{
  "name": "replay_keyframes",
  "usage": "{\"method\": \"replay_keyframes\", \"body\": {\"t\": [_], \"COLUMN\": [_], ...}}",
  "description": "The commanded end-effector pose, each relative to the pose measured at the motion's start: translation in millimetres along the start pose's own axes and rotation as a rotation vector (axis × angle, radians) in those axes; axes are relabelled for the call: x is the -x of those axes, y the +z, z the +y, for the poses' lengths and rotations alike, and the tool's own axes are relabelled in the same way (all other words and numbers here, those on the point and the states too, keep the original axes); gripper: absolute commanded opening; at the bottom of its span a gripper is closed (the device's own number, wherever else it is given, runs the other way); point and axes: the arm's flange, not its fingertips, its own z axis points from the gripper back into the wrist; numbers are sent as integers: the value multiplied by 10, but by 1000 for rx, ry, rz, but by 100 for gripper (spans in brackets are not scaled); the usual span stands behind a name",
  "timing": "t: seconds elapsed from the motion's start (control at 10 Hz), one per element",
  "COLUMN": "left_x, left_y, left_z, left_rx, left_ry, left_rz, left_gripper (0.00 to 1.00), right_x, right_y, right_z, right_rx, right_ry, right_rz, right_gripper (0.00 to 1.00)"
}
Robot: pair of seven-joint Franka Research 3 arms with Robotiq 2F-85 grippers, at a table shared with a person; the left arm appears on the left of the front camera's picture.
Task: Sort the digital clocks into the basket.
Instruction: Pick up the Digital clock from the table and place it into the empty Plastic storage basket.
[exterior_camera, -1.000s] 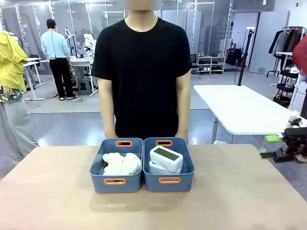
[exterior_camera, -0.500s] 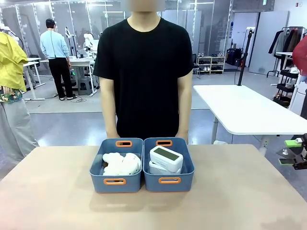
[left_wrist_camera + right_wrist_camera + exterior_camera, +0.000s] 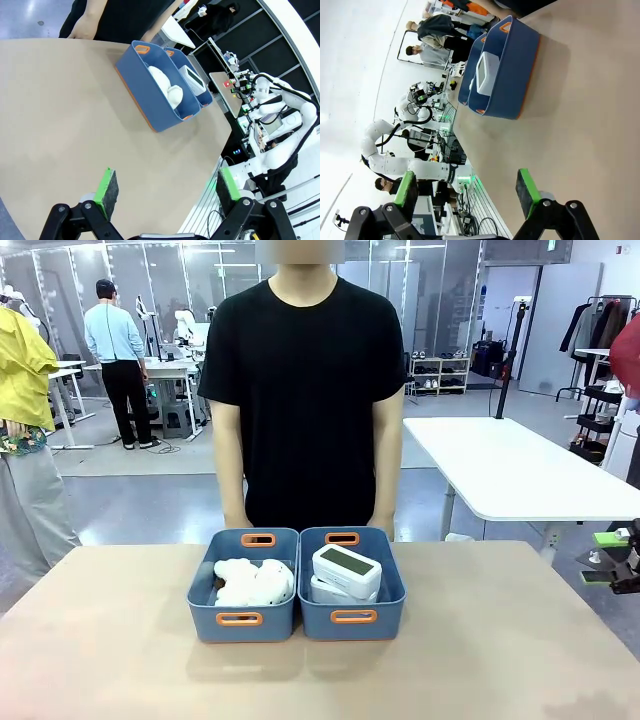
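Two white digital clocks lie stacked in the right-hand blue basket point(image 3: 390, 608), the upper clock point(image 3: 347, 571) tilted over the lower clock point(image 3: 326, 592). The upper clock point(image 3: 487, 70) and its basket point(image 3: 517, 75) lie far ahead of my right gripper point(image 3: 466, 194), which is open and holds nothing. That right gripper point(image 3: 604, 558) hangs at the table's right edge. My left gripper point(image 3: 167, 186) is open with nothing in it, above bare tabletop, with the clock point(image 3: 192, 80) and basket point(image 3: 206, 98) well ahead of it.
An identical blue bin point(image 3: 203, 610) beside the basket holds white fluffy toys point(image 3: 253, 583). A person in a black shirt point(image 3: 305, 390) stands at the far edge just behind both bins. Bare tabletop point(image 3: 110, 650) surrounds the bins on the left, right and front.
My right gripper shifted a little at the table's right edge early on, then stayed still. The clocks, bins and person have not moved.
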Motion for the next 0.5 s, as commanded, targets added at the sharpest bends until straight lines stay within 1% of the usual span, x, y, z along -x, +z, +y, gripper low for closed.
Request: {"method": "replay_keyframes", "body": {"t": [0.0, 0.4], "left_x": [-4, -4], "left_y": [9, 9], "left_z": [-33, -33], "left_rx": [-10, -10], "left_ry": [14, 14], "left_rz": [13, 13], "left_gripper": [100, 100], "right_x": [10, 10], "right_y": [-24, -24], "right_z": [34, 34], "right_rx": [-4, -4], "right_ry": [13, 13], "right_rz": [-2, -2], "right_gripper": [100, 100]}}
